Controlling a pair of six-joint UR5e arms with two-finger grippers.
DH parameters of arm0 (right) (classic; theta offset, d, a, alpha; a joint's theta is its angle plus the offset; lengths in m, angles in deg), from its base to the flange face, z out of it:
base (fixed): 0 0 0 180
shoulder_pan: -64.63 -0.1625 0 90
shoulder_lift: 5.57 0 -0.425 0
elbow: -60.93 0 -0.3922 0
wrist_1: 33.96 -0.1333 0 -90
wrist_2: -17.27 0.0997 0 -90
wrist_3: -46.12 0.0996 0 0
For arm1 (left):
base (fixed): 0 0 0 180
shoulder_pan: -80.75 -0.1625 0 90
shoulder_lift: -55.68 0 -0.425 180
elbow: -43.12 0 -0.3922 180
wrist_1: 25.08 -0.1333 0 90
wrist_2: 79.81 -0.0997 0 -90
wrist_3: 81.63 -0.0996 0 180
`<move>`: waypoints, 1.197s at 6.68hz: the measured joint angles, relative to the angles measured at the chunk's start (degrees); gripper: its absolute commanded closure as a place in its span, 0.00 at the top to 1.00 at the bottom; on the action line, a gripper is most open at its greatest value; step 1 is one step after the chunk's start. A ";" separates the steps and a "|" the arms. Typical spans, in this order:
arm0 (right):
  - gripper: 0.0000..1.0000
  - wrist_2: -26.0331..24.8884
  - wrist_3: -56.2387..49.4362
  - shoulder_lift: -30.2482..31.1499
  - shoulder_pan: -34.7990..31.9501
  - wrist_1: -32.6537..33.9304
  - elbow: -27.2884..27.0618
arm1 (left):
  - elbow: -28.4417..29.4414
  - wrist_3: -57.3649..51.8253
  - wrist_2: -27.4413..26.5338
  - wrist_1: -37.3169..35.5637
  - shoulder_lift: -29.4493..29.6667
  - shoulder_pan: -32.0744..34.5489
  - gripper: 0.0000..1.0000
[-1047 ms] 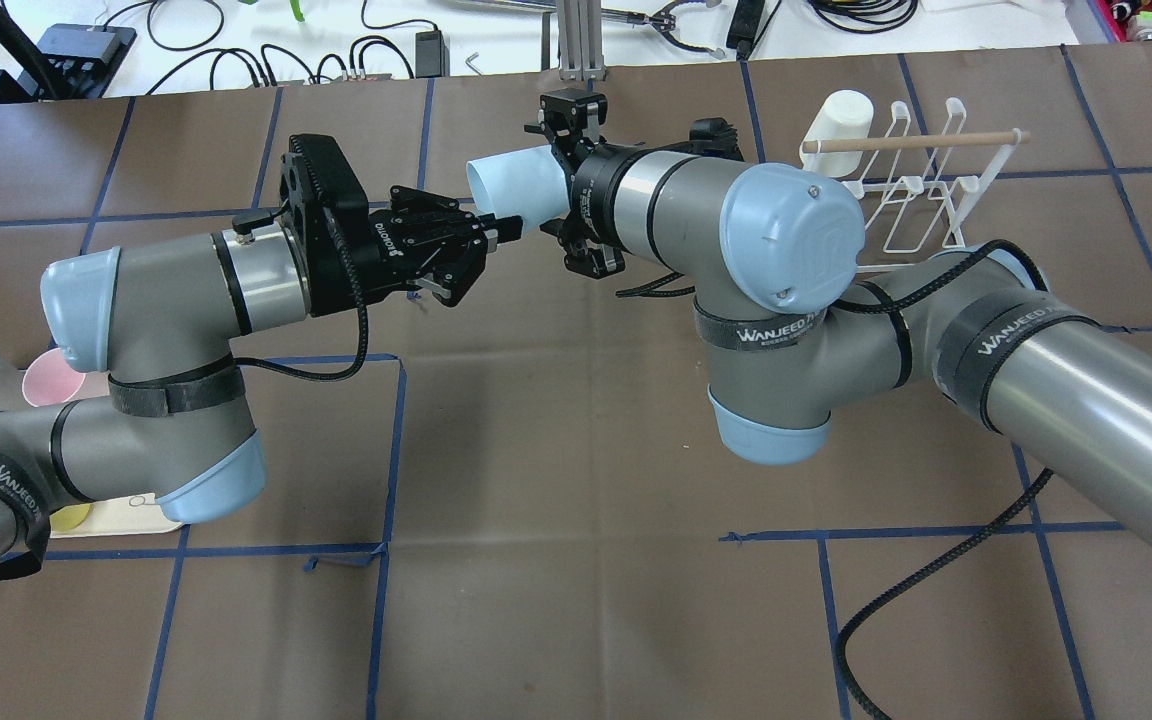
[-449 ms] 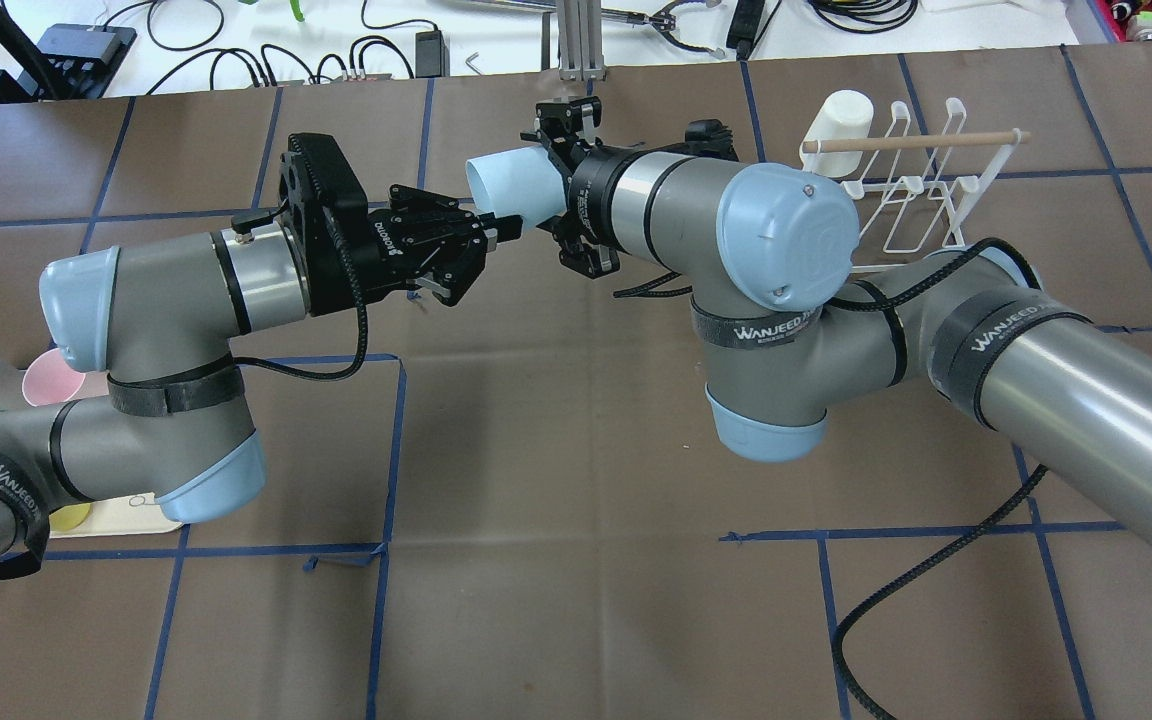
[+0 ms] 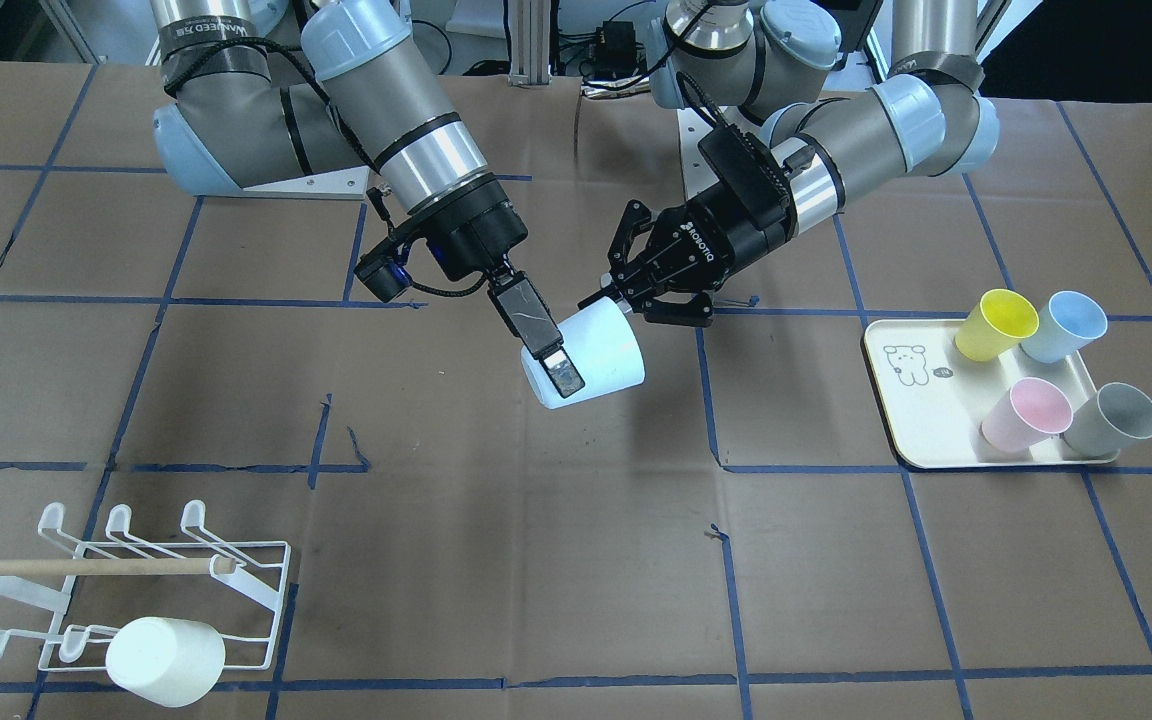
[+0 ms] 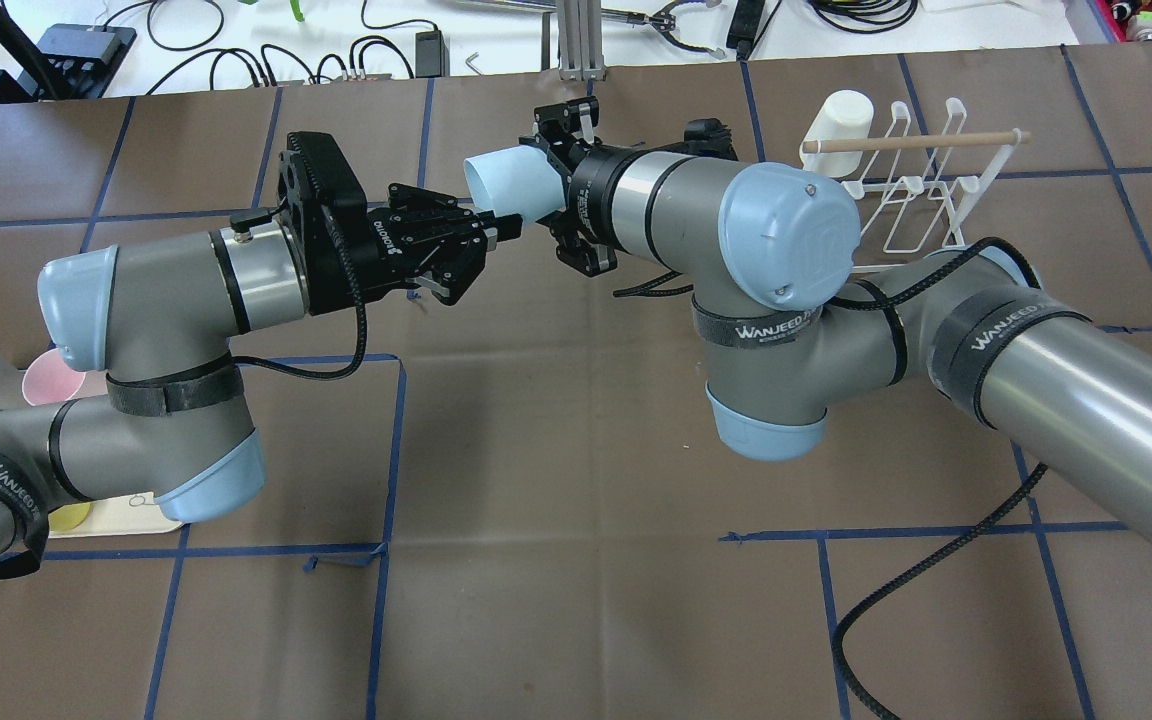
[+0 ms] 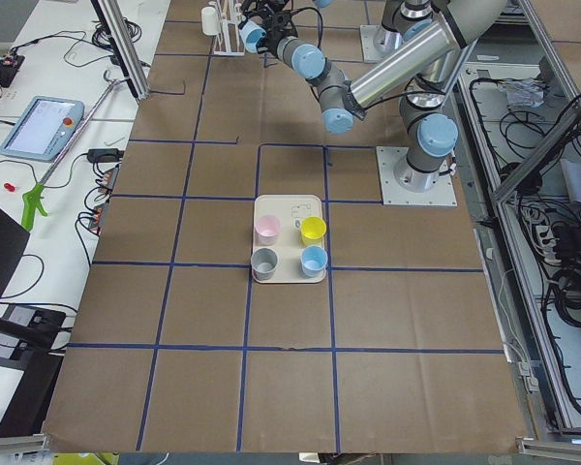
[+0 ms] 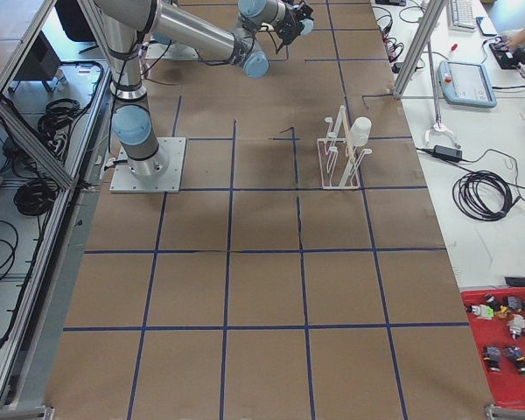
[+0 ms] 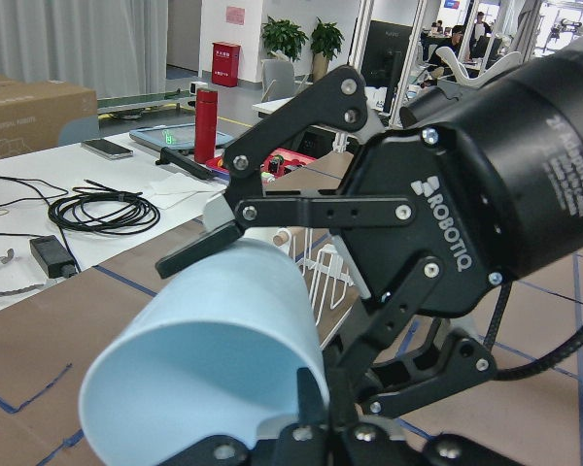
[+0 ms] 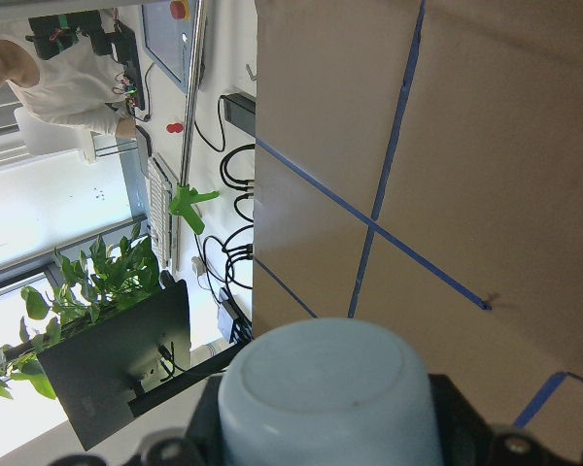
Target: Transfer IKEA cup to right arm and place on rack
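A pale blue cup (image 3: 604, 348) hangs in mid-air over the table's far middle, held between both grippers; it also shows in the overhead view (image 4: 506, 185). My left gripper (image 3: 608, 298) (image 4: 506, 230) is shut on the cup's rim. In the left wrist view the cup's mouth (image 7: 214, 349) faces the camera. My right gripper (image 3: 576, 365) (image 4: 541, 190) straddles the cup's body, its fingers (image 7: 199, 250) against the wall. In the right wrist view the cup's base (image 8: 330, 398) sits between the jaws. The white wire rack (image 3: 136, 570) (image 4: 921, 190) stands to my right.
A white cup (image 3: 164, 660) (image 4: 836, 120) hangs on the rack's end prong. A cream tray (image 3: 921, 420) on my left holds yellow (image 3: 996, 322), blue (image 3: 1064, 325), pink (image 3: 1026, 415) and grey (image 3: 1114, 420) cups. The right arm's cable (image 4: 896, 600) trails over the table.
The right gripper has shifted slightly against the cup and its jaws have drawn in. The left gripper and the cup have barely moved.
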 measured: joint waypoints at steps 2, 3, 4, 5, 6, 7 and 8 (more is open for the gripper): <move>0.32 0.09 -0.07 -0.01 0.03 -0.03 -0.04 | 0.13 1.79 0.09 0.05 -0.04 -0.04 0.99; 0.28 0.11 -0.14 -0.02 0.03 -0.06 -0.05 | 0.16 3.73 0.10 0.06 -0.24 -0.14 0.99; 0.25 0.10 -0.31 0.01 0.03 -0.09 -0.03 | 0.17 5.48 0.12 0.00 -0.61 -0.48 0.99; 0.21 0.03 -0.79 -0.03 0.07 -0.10 0.08 | 0.11 6.21 0.18 -0.05 -1.16 -1.83 0.99; 0.19 -0.07 -1.85 -0.14 0.40 -0.06 0.49 | -0.06 6.52 0.45 -0.05 -1.71 -4.51 0.99; 0.17 -0.34 -3.80 -0.35 1.33 -0.02 1.21 | -0.22 6.71 0.83 -0.02 -2.29 -7.76 0.99; 0.15 -0.65 -7.03 -0.55 3.10 0.03 1.82 | -0.10 7.05 0.78 0.20 -3.22 -10.10 0.99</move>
